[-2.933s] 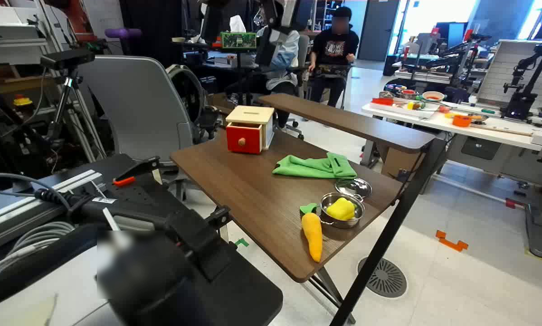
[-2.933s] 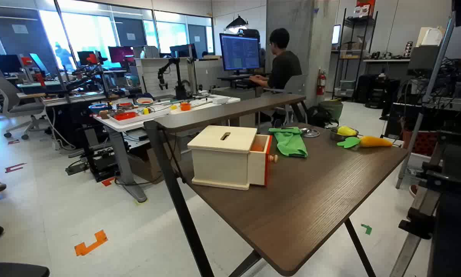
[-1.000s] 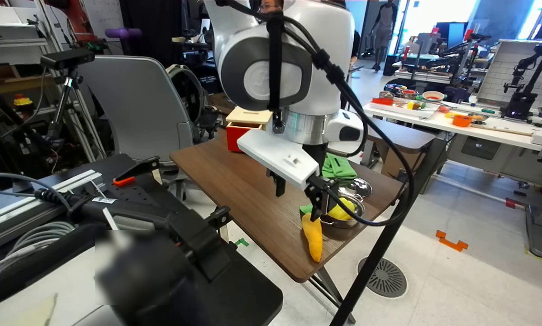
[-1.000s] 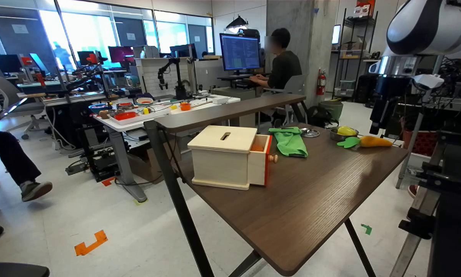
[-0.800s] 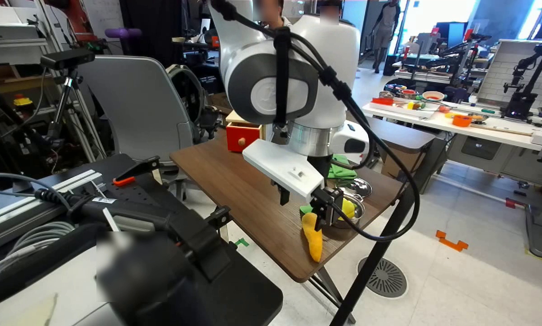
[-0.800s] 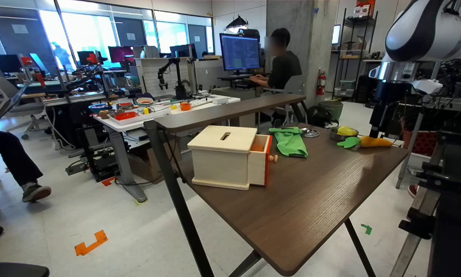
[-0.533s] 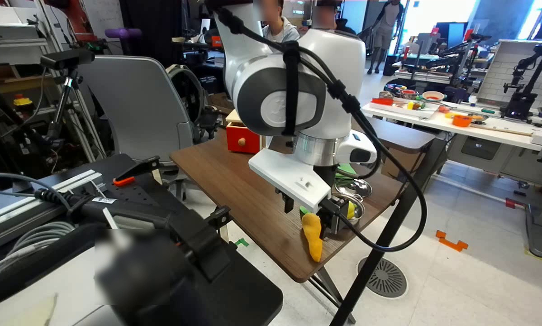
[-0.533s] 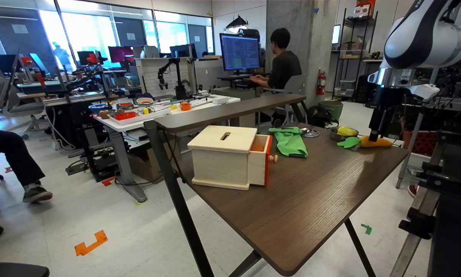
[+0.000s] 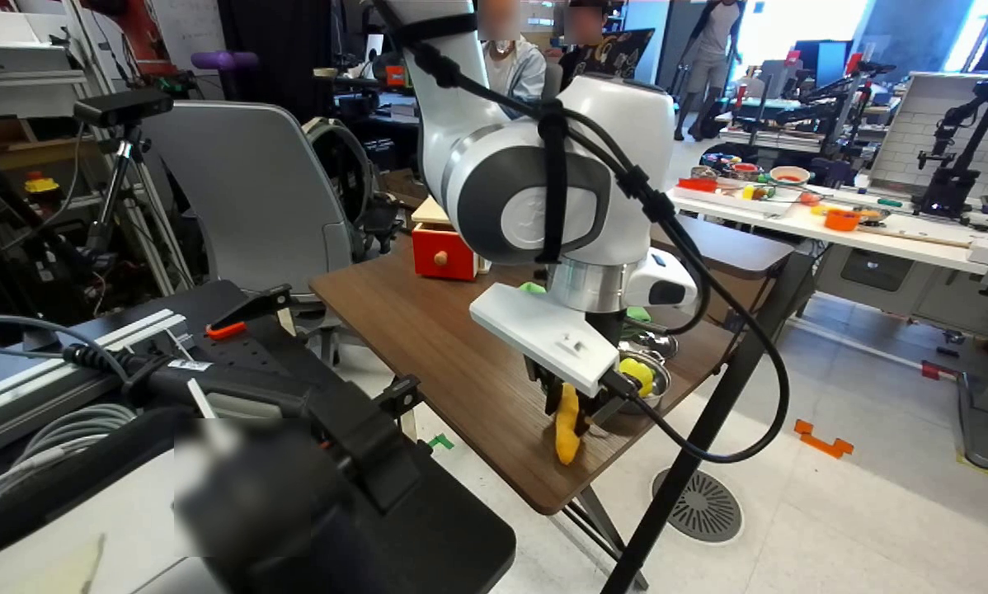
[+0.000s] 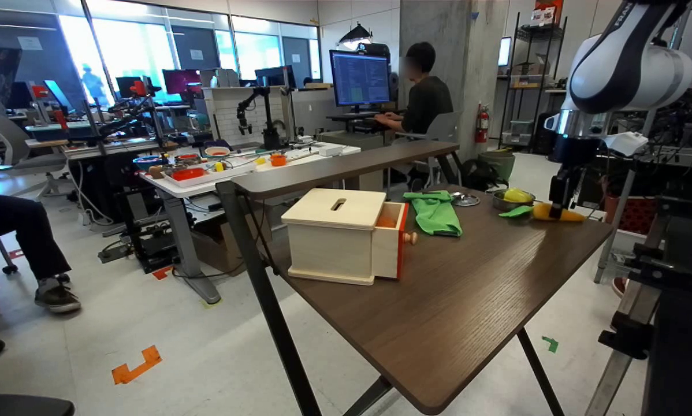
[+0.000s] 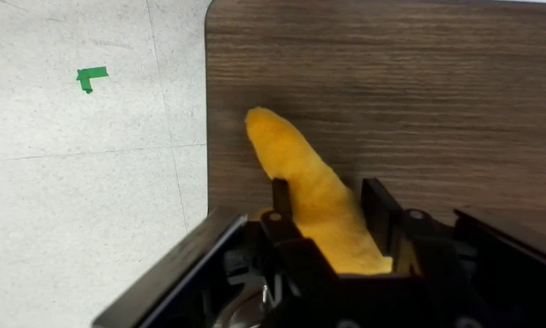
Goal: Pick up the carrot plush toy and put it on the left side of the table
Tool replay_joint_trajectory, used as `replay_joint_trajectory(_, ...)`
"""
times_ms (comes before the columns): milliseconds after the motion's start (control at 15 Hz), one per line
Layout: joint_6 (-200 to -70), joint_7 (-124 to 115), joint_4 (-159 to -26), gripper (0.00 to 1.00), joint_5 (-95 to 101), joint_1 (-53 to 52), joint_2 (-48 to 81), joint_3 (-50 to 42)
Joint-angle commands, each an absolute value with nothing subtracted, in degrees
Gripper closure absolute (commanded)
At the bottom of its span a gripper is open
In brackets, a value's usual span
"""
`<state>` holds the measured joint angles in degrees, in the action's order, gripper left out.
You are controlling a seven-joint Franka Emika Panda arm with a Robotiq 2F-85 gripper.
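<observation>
The carrot plush toy [image 11: 291, 150] lies near a table corner, its tip towards the edge in the wrist view. Its orange body [image 10: 571, 215] and green leaf show in an exterior view. My gripper [image 11: 326, 196] points down over it, one finger on each side. The left finger presses into the plush; the right one meets it lower down, with a thin gap at its tip. The carrot still rests on the brown table [image 9: 428, 330]. In an exterior view the gripper [image 9: 568, 412] straddles its middle, and the leafy end is hidden.
Close beside the gripper stands a metal pot [image 10: 500, 203] with a yellow pepper [image 10: 516, 195]. A metal lid [image 10: 465, 200] and green cloth [image 10: 435, 215] lie beyond. A wooden box [image 10: 331, 248] has its red drawer [image 9: 447, 253] partly out. A raised shelf [image 10: 346, 167] runs along one side.
The arm came into view and lowered onto the carrot. The fingers have closed from wide apart to its two sides. The carrot has shifted a little, and the pot slightly too.
</observation>
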<state>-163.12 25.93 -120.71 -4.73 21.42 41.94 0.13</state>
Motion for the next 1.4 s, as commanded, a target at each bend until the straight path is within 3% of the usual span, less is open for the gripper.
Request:
replay_joint_trajectory(0, -162.26, 24.87, -119.90, 0.88, -2.81, 22.69, 42.26, 1.05)
replay_joint_trajectory(67, -162.06, 24.90, -120.31, 0.96, -2.65, 22.60, 41.79, 1.00)
replay_joint_trajectory(200, -161.86, 25.24, -120.90, 1.00, -2.37, 22.91, 40.98, 1.34)
replay_joint_trajectory(933, -150.92, 33.34, -125.80, 0.98, -9.84, 29.15, 26.21, 11.85)
replay_joint_trajectory(1333, -144.62, 38.47, -122.99, 0.98, -16.74, 22.43, 25.33, 13.44)
